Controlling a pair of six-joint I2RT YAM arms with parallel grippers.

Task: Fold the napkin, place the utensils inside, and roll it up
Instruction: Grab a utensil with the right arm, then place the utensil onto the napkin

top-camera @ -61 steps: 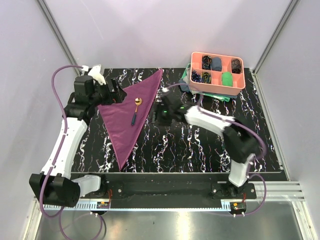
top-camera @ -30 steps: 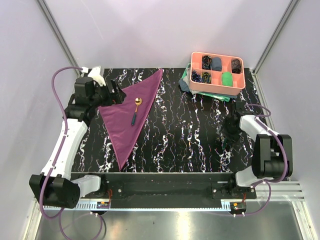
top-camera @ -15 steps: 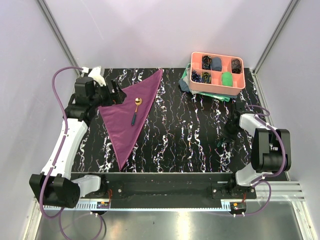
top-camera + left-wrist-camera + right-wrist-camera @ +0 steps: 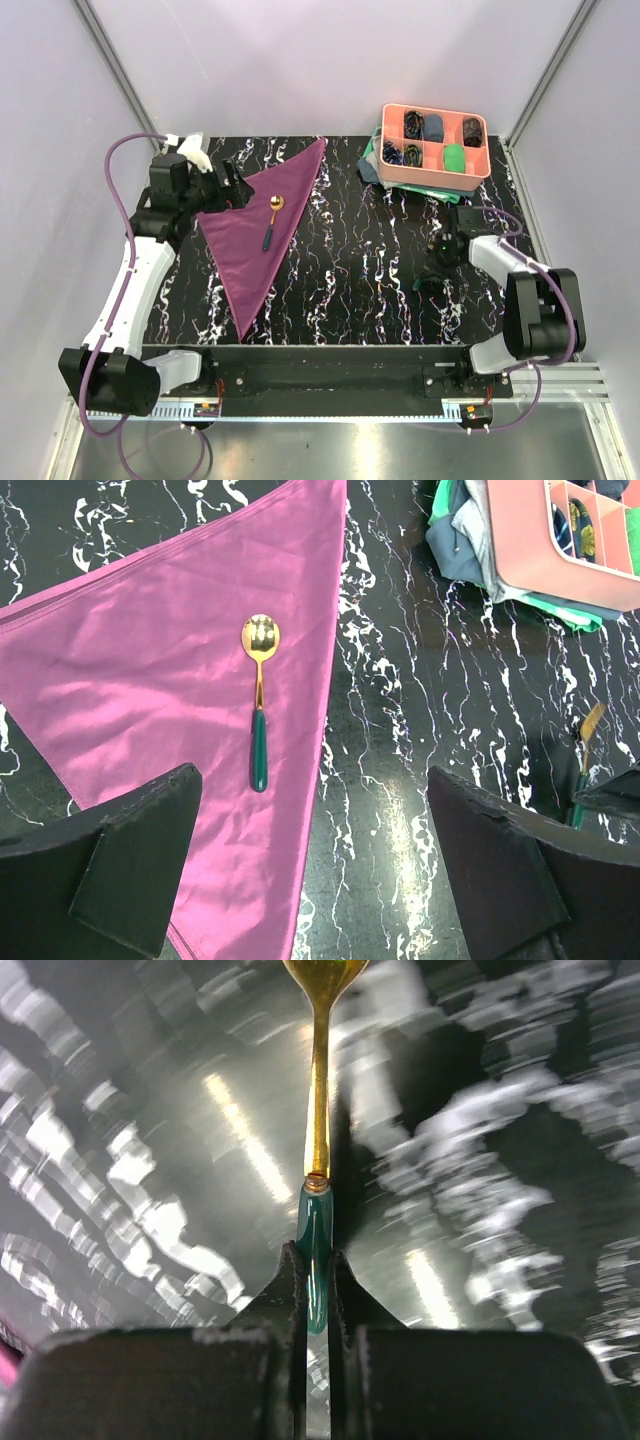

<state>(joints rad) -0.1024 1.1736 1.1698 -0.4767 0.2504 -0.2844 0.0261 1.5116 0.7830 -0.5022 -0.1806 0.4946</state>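
Note:
The plum-purple napkin (image 4: 252, 240) (image 4: 150, 680) lies folded into a triangle on the left of the black marble table. One utensil, the gold spoon (image 4: 271, 220) (image 4: 259, 705) with a teal handle, rests on it near its right edge. My left gripper (image 4: 228, 186) (image 4: 310, 780) hovers open over the napkin's back-left edge with nothing between its fingers. The other utensil, the fork (image 4: 318, 1175) (image 4: 586, 735), is on the right side of the table. My right gripper (image 4: 434, 272) (image 4: 316, 1260) is shut on its teal handle, and the gold head points away from the wrist.
A pink divided tray (image 4: 386, 140) (image 4: 520, 540) with small cloth rolls stands at the back right. It sits on a teal-green cloth (image 4: 372, 168) and other folded cloths. Pale walls enclose the table on three sides.
My right arm swung from beside the napkin to the table's right side. Its jaws closed on the fork's handle, and it has shifted slightly leftward. The left arm has not moved.

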